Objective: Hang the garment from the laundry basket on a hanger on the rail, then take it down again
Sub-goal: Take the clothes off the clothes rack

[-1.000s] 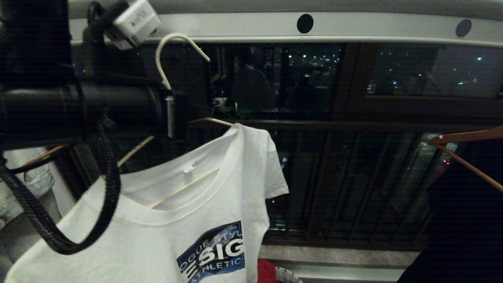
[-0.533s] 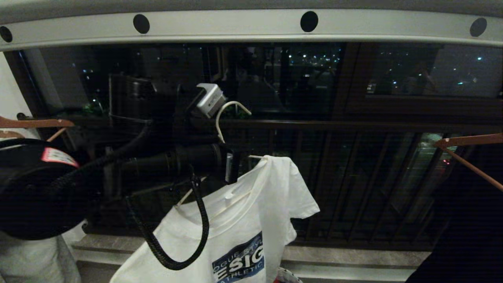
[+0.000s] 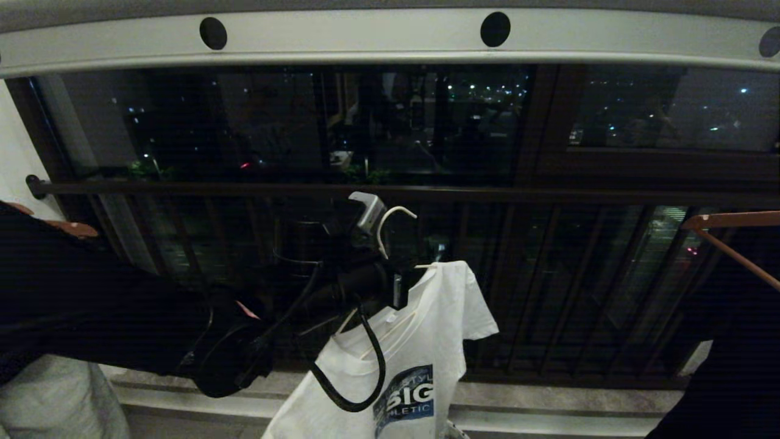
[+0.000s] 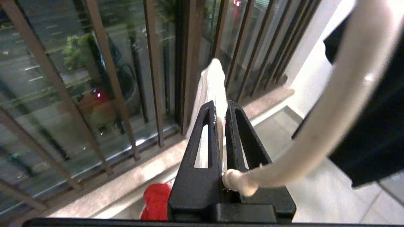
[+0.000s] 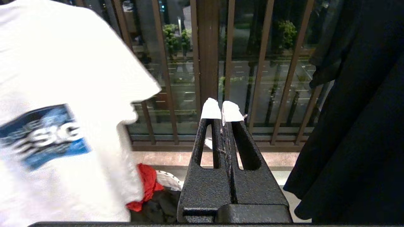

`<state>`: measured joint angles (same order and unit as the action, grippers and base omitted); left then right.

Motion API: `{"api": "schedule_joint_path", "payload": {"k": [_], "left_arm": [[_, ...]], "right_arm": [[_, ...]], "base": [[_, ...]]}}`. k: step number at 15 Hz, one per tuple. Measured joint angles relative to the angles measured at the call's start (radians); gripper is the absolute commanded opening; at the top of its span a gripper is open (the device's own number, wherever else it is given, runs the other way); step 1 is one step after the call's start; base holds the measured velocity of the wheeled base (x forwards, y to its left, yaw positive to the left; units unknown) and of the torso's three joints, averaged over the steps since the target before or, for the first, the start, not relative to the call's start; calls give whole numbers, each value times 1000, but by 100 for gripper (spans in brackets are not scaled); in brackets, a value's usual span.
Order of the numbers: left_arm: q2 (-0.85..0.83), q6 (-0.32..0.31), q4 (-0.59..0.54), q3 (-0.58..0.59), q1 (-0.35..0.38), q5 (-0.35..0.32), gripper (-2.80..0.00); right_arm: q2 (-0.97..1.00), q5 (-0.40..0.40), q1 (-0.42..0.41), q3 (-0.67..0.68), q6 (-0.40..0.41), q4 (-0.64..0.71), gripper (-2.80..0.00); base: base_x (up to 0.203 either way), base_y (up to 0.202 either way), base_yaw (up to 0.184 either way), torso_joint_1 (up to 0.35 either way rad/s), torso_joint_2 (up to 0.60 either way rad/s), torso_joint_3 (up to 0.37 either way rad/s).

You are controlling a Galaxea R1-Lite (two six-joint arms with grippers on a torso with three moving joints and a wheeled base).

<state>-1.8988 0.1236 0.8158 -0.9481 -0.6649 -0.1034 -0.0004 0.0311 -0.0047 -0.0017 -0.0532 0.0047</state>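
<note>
The white garment (image 3: 420,347) with its blue chest print hangs on the thin white hanger (image 3: 390,216), well below the light-grey rail (image 3: 365,36). The hook is clear of the rail. My left gripper (image 3: 399,286) reaches in from the left and is shut on the hanger's wire just under the twisted neck (image 4: 235,183). In the left wrist view the gripper (image 4: 221,102) has the garment (image 4: 214,78) hanging beyond it. My right gripper (image 5: 221,110) is parked, shut and empty, beside the garment (image 5: 63,94). Below sits the laundry basket (image 5: 167,180).
A red cloth (image 5: 146,183) lies in the basket. The dark balcony railing bar (image 3: 487,194) and its vertical bars run behind the hanger. A brown wooden hanger (image 3: 731,219) carrying a black garment (image 3: 731,366) hangs on the right. Another wooden hanger (image 3: 73,228) is on the left.
My left arm has come down from the rail with the hanger and garment. The hook, up beside the rail a second ago, now hangs in front of the balcony railing.
</note>
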Motion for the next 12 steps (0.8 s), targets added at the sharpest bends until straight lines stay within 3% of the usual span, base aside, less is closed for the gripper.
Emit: {"api": "schedule_joint_path", "payload": {"k": [3,6,9,12], "left_arm": [[-71,8,10,-47,1,4,-280],[-106,22,9,-68,7,5,-280],[-110,25,8,-77,11,7,-280],[-109,39,8,-92,19,8,-280]], "right_arm": [[1,2,0,-28,0,18,-280],[75,-41,5,-176,0,64,-280],[294,-149,9,-305,0,55,-280],[619,-263,14,-397,-2,-36,-280]], "base": [[0,0,0,0,0,0],[0,0,0,0,0,0],[0,0,0,0,0,0],[0,0,0,0,0,0]]}}
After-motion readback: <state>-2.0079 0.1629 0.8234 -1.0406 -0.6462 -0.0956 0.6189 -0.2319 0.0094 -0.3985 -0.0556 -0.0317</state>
